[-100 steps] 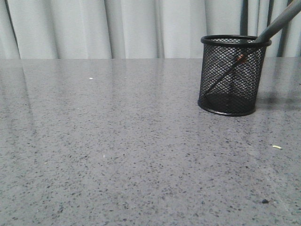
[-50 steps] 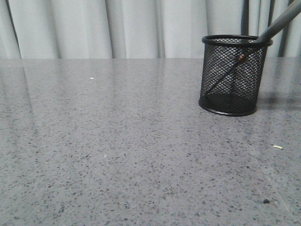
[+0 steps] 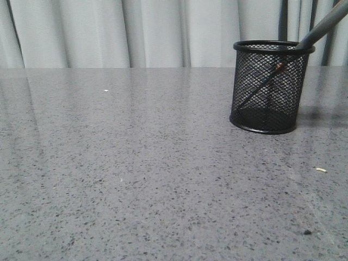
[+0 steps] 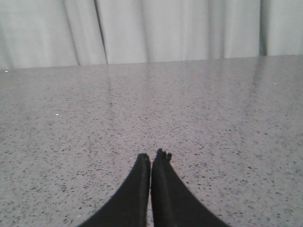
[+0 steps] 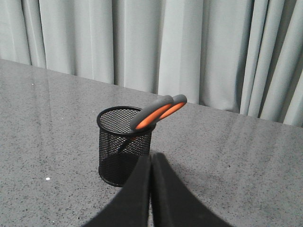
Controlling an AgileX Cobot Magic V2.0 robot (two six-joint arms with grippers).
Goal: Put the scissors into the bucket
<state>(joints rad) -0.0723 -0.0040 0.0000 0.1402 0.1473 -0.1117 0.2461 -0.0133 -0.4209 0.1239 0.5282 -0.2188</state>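
The black wire-mesh bucket [image 3: 268,87] stands upright on the grey table at the right. The scissors [image 3: 321,27] stand slanted inside it, blades down, grey handles sticking out over the rim toward the upper right. In the right wrist view the bucket [image 5: 124,146] holds the scissors [image 5: 157,112], whose orange-lined handles lean over the rim. My right gripper [image 5: 151,156] is shut and empty, high above the table, well back from the bucket. My left gripper [image 4: 151,157] is shut and empty over bare table. Neither gripper shows in the front view.
The speckled grey table [image 3: 136,163] runs to a pale curtain [image 3: 136,32] at the back. A small pale scrap [image 3: 321,170] and a dark speck [image 3: 307,232] lie on the table near the front right.
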